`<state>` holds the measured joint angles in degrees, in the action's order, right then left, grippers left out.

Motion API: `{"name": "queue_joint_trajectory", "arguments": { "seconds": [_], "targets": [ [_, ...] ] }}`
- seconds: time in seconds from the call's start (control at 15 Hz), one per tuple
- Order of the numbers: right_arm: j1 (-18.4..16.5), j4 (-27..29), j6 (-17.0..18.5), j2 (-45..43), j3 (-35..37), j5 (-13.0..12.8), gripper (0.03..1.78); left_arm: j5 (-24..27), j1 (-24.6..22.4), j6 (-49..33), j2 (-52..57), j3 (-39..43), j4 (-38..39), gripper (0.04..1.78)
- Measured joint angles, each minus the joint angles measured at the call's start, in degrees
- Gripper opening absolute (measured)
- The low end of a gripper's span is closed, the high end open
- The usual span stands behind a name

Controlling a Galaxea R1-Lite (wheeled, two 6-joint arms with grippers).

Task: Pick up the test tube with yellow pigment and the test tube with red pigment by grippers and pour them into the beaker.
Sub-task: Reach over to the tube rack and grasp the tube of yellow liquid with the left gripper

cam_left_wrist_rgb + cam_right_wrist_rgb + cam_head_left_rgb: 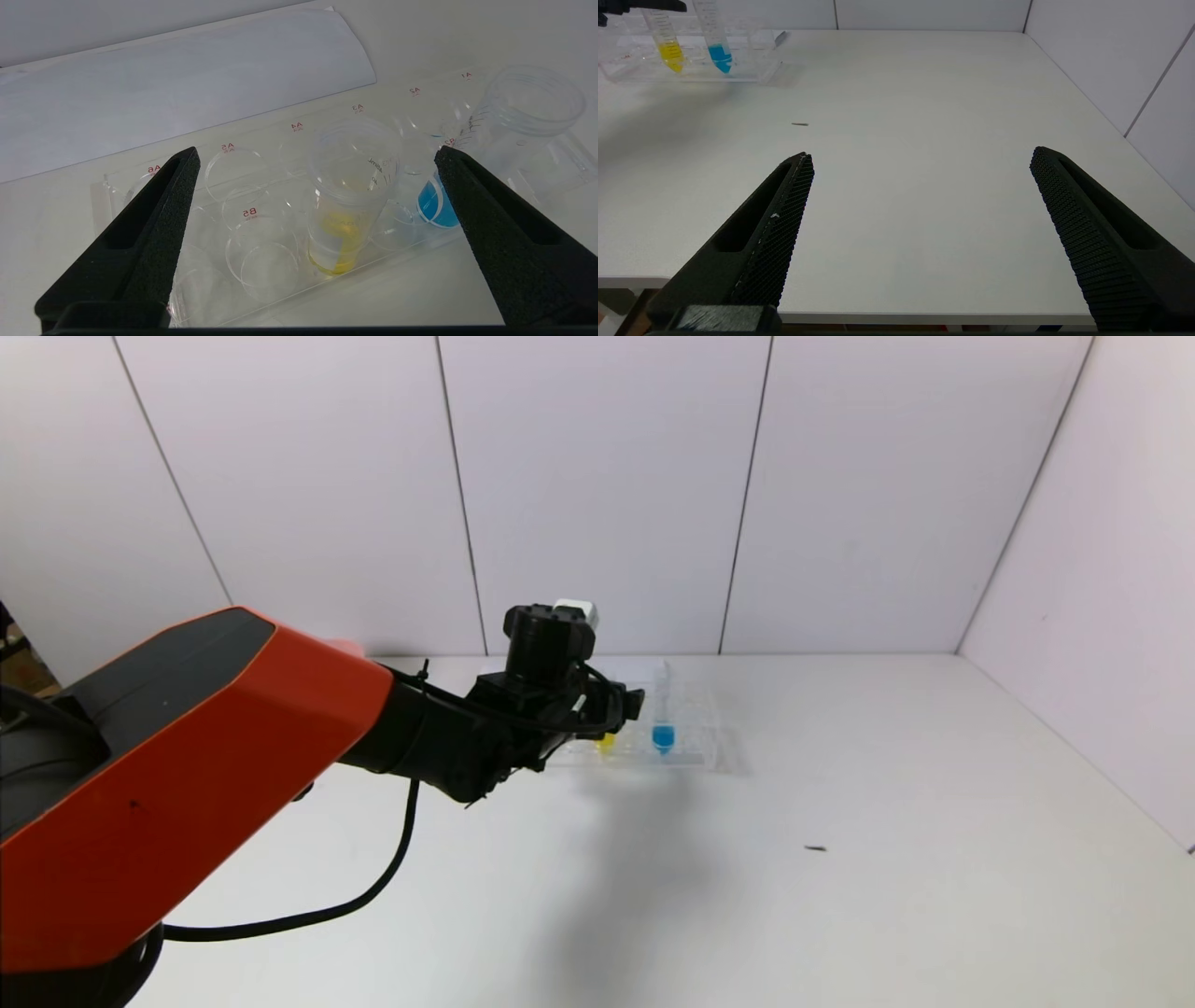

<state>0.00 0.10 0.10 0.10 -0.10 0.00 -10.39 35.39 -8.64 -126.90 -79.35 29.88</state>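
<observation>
The test tube with yellow pigment (348,219) stands upright in a clear rack (261,298); it also shows in the head view (607,743) and the right wrist view (670,49). My left gripper (316,150) is open just above it, with the tube's mouth between the jaws and apart from both; it sits over the rack in the head view (627,707). My right gripper (920,154) is open and empty, low over the table's front edge, out of the head view. The test tube with red pigment and the beaker are hidden or out of view.
A blue-liquid tube (437,205) stands in the rack beside the yellow one, close to one left finger. A white paper sheet (187,84) lies behind the rack. A small dark speck (816,847) lies on the white table (934,803). Walls close the back and right.
</observation>
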Motion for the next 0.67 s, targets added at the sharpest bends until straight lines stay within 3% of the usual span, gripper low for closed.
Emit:
{"name": "queue_joint_trajectory", "arguments": {
  "seconds": [0.67],
  "targets": [
    [0.0,0.0,-0.02,0.0,0.0,0.0,1.7,-0.22,0.02,0.41,-0.35,0.4,1.43,1.74]
  ]
}}
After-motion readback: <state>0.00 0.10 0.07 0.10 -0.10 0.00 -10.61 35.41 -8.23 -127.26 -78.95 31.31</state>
